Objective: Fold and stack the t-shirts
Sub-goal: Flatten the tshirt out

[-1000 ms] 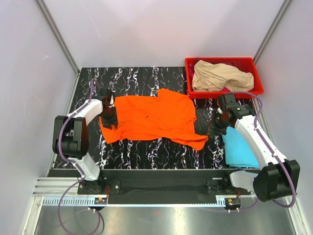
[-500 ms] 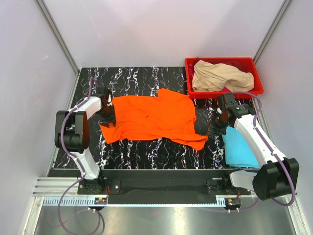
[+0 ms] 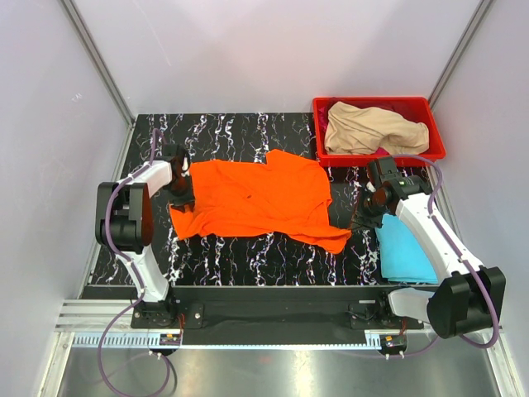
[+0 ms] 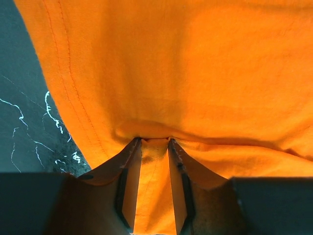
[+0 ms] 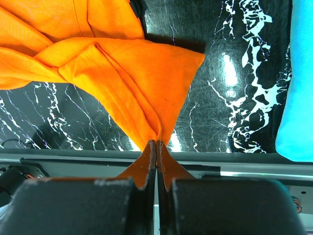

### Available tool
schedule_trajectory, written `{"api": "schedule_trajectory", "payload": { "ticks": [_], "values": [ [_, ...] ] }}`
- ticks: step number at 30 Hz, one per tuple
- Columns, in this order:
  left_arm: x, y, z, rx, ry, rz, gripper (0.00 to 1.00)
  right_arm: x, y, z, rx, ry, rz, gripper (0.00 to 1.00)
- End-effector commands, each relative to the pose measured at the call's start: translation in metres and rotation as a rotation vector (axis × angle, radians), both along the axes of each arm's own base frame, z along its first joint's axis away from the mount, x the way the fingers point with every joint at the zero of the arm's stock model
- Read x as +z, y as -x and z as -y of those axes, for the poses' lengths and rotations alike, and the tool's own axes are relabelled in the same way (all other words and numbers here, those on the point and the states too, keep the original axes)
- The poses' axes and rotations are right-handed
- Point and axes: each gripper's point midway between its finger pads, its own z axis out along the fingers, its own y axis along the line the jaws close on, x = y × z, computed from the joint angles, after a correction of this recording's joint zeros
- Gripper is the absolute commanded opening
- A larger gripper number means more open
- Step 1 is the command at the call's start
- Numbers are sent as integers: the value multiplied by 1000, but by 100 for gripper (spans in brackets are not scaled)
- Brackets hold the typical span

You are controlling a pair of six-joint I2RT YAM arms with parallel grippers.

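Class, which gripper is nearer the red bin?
Right. The right gripper is just in front of the bin; the left gripper is far to its left, across the orange shirt.

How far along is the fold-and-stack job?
Done: the light blue t-shirt lies folded flat at the table's right edge. In hand: the orange t-shirt lies spread out, left pincer still part open around a fold and right pincer shut on an edge. Left: folding it, stacking, and the beige t-shirt crumpled in the red bin.
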Motion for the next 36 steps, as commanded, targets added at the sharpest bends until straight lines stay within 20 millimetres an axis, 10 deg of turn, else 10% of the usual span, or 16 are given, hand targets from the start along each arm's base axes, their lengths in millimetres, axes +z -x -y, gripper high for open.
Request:
{"api": "schedule_trajectory", "payload": {
  "ticks": [1,8,24,28,36],
  "values": [
    [16,-19,-9,6,-39,75,35,6,-6,-4,19,-17,29,0],
    [22,-24,-15,4,-74,93,43,4,-5,-6,21,-30,18,0],
    [44,-27,-14,13,-66,130,0,4,-14,-6,17,-20,27,0],
    [128,-46,-15,95,-52,370,0,21,-61,2,-23,56,121,0],
    [342,-117,-13,113,-7,942,0,147,-173,0,-76,88,445,0]
  ]
}}
